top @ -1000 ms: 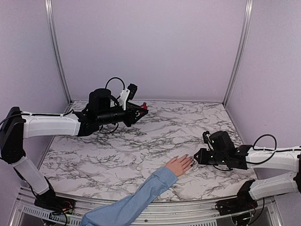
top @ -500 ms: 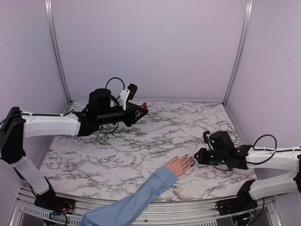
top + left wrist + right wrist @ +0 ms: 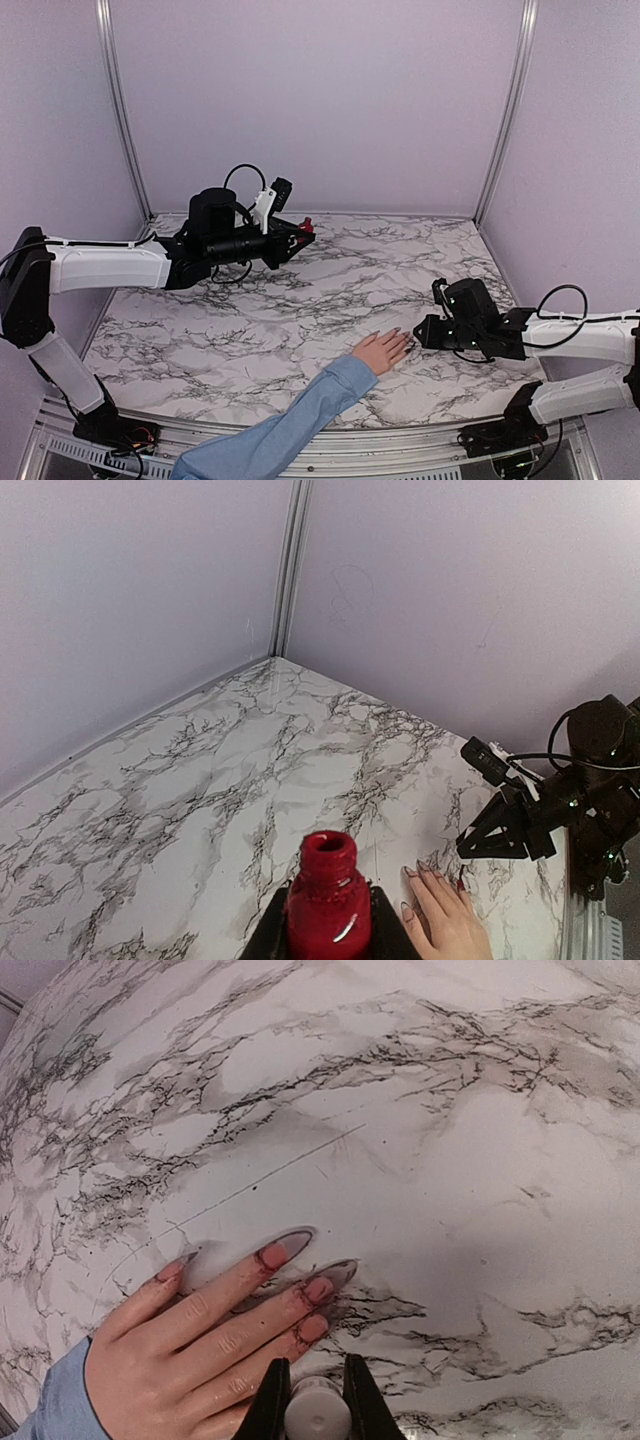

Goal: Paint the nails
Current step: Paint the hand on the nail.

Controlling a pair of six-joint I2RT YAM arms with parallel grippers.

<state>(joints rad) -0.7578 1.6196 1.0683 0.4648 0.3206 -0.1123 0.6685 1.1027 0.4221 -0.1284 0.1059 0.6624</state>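
Nails (image 3: 320, 1288), some smeared red, lie over the marble table (image 3: 330, 290) toward its 5 o'clock edge, tipping a flat hand (image 3: 190, 1350), while the left gripper (image 3: 297, 238) at 10 o'clock clamps an uncapped red bottle (image 3: 328, 900) and the right gripper (image 3: 420, 333), just at 3 o'clock of the fingertips, pinches a white cap (image 3: 316, 1417)

light: even, bright | shadows: soft | glare: none | focus: sharp, near edges blurred
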